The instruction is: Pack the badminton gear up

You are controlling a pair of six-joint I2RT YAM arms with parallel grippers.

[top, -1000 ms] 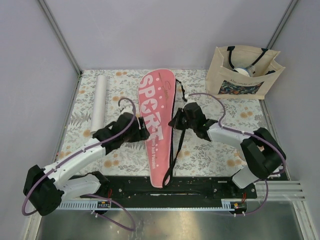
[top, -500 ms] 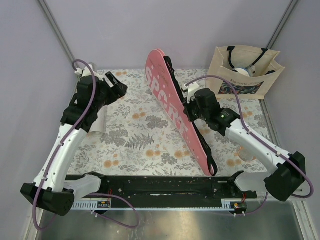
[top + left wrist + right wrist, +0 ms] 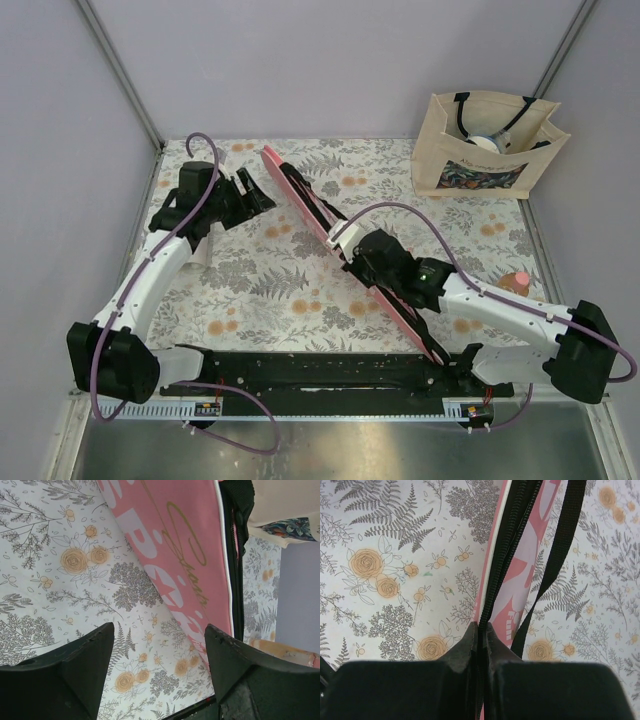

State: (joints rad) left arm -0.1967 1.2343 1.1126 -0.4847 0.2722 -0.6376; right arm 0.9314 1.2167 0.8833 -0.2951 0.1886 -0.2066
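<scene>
I am looking down on a floral worktop (image 3: 290,290) walled on three sides. The long pink racket cover (image 3: 165,545) stands tilted on its edge, running diagonally from the far middle to the near edge by the arm bases. Whether rackets are inside I cannot tell. Far right of the cover, a beige tote bag (image 3: 450,150) stands open against the back corner, holding a rounded white item. Left of the cover is a white paper roll on the cloth, partly hidden under my left arm. My right gripper (image 3: 481,628) is pressed together, pinching the cover's zip edge beside its black strap (image 3: 560,545). My left gripper (image 3: 159,630) hovers spread, empty, near the cover's far end. A small peach bottle (image 3: 518,281) sits right of the cover.
</scene>
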